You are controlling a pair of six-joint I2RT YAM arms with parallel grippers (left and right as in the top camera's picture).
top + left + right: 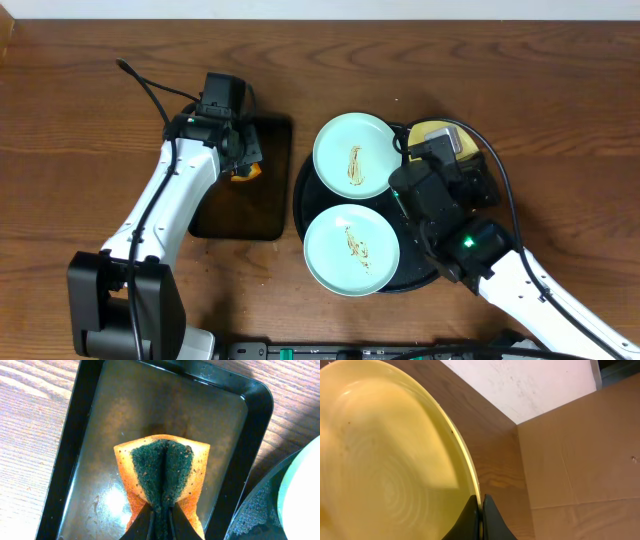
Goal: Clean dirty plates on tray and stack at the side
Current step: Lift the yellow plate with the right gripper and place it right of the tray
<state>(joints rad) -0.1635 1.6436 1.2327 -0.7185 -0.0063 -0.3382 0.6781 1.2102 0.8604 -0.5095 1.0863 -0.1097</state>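
Your left gripper [160,515] is closed on a sponge [162,467], pinching it so the orange body folds up around the green scouring face. It hangs above the small tray [150,405], which lies at 9 o'clock of the round tray [298,200].

Your right gripper [481,510] is closed thin on the rim of the yellow plate [385,470], which sits tilted at about 1 o'clock over the round tray. The overhead view hides most of that plate behind the arm. In the wrist view its face shows only faint specks and no brown smear, so you cannot tell for sure whether it needs wiping.

On the round tray, a mint plate [355,155] lies at 11 o'clock and a second mint plate [351,250] at 7 o'clock. They are close together, and each has a brown smear at its centre.

Nothing is stacked on the desk [90,120] yet. By these views you are early in the job: at most one plate is in hand, two are plainly dirty, and the stack is not begun. The sponge and the yellow plate are well apart, so they must be brought together before any wiping.
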